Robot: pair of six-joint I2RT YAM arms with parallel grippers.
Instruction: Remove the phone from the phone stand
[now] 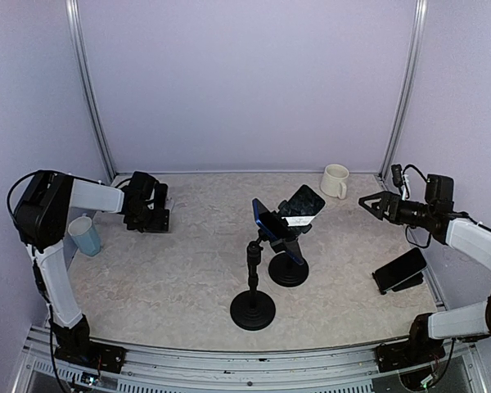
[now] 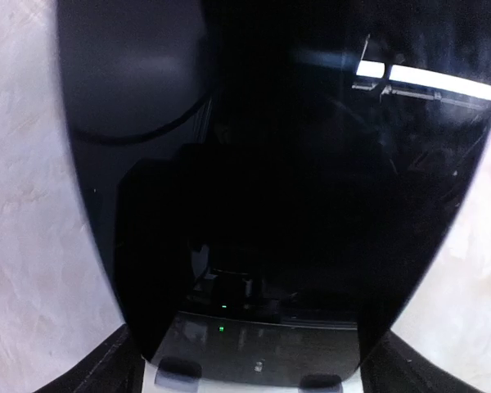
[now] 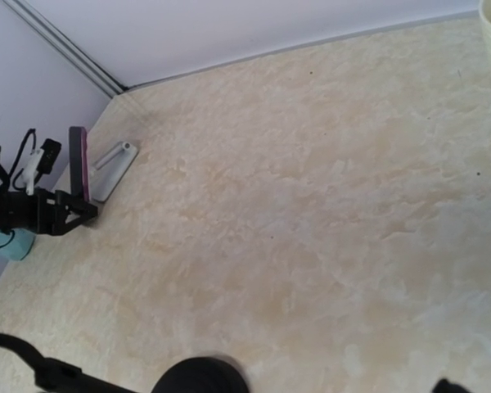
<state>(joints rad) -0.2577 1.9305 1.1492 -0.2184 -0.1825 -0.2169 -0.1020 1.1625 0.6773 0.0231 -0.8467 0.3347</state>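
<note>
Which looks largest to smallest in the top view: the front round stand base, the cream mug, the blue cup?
1. The front round stand base is clearly the largest.
2. The blue cup and the cream mug look about alike. The mug stands farther from the camera, so I will not rank them.

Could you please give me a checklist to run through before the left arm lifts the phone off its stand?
1. The left gripper is at the phone: ok, the screen fills the left wrist view.
2. Its fingers are closed on the phone: cannot tell.
3. The phone is seated on the stand: ok, resting on it, not yet lifted.
4. The right gripper is out of the way: ok, far to the right, apart.
5. The blue cup is clear of the left gripper: ok, it stands beside the arm, not touching the gripper.
</note>
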